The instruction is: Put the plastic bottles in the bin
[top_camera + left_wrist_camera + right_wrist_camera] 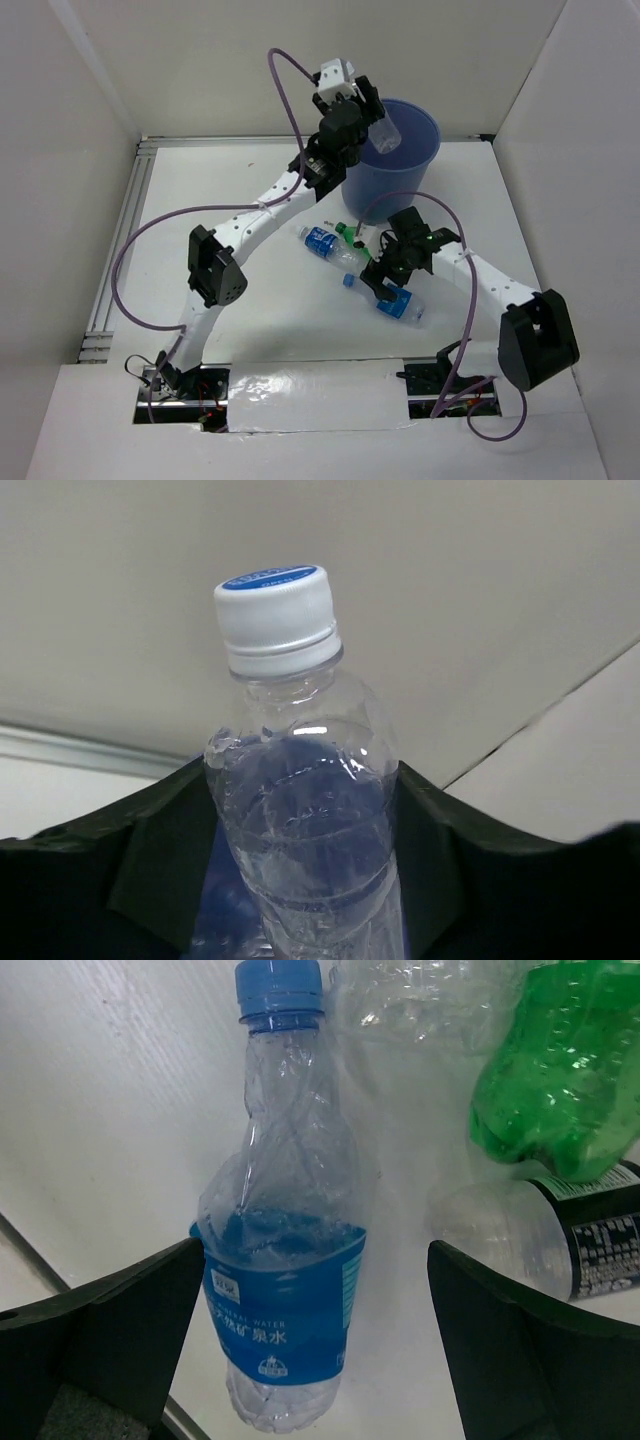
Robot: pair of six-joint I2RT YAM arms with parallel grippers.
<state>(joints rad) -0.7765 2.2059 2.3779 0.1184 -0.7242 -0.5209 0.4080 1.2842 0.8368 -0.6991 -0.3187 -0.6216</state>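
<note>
Left pincer (374, 118) is opening around a clear white-capped plastic bottle (300, 810) over the round blue plastic bin (422, 166), still between its fingers; right pincer (383, 288), spread wide, straddles a blue-labelled clear bottle (285, 1260) on the white counter (200, 200), green bottle (560, 1080) nearby, both undelivered.

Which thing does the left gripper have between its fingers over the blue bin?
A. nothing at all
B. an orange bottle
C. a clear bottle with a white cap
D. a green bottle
C: the left gripper is opening around a clear bottle with a white cap, and the top view shows it over the opening of the bin.
</note>
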